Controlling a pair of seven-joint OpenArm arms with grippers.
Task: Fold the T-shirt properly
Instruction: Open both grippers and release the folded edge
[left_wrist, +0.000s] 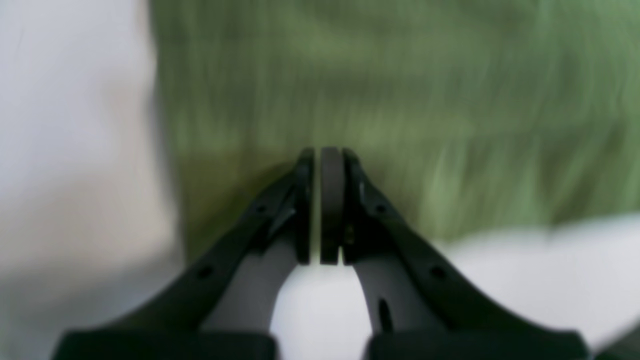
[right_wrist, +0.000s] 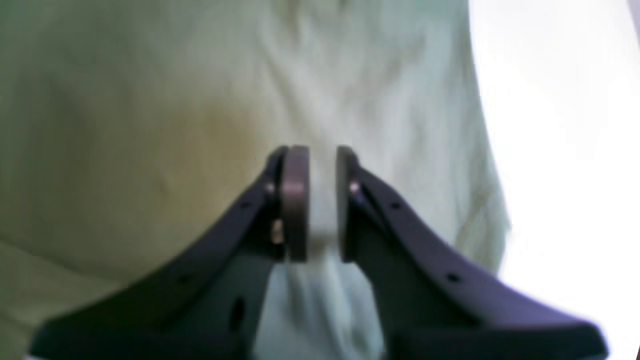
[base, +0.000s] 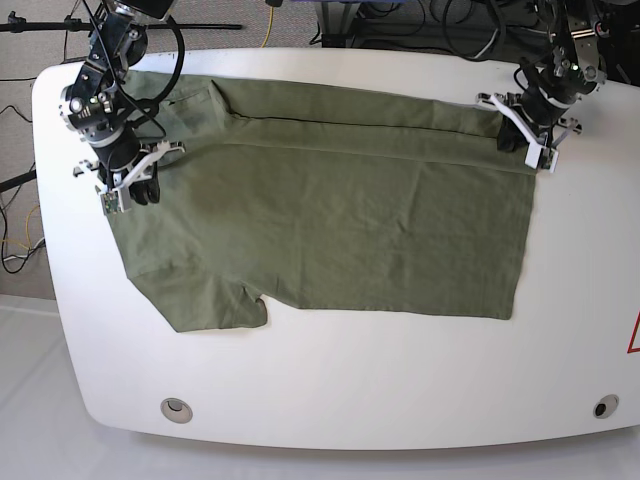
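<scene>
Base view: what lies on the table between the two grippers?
Only the T-shirt, spread from the right gripper to the left gripper.

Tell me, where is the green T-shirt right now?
In the base view the T-shirt lies spread across the middle of the white table, between the right gripper at its left edge and the left gripper at its right.

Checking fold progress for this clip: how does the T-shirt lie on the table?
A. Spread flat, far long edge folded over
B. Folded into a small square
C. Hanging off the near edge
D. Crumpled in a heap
A: the T-shirt lies spread flat on the table, with a folded strip along its far edge.
</scene>
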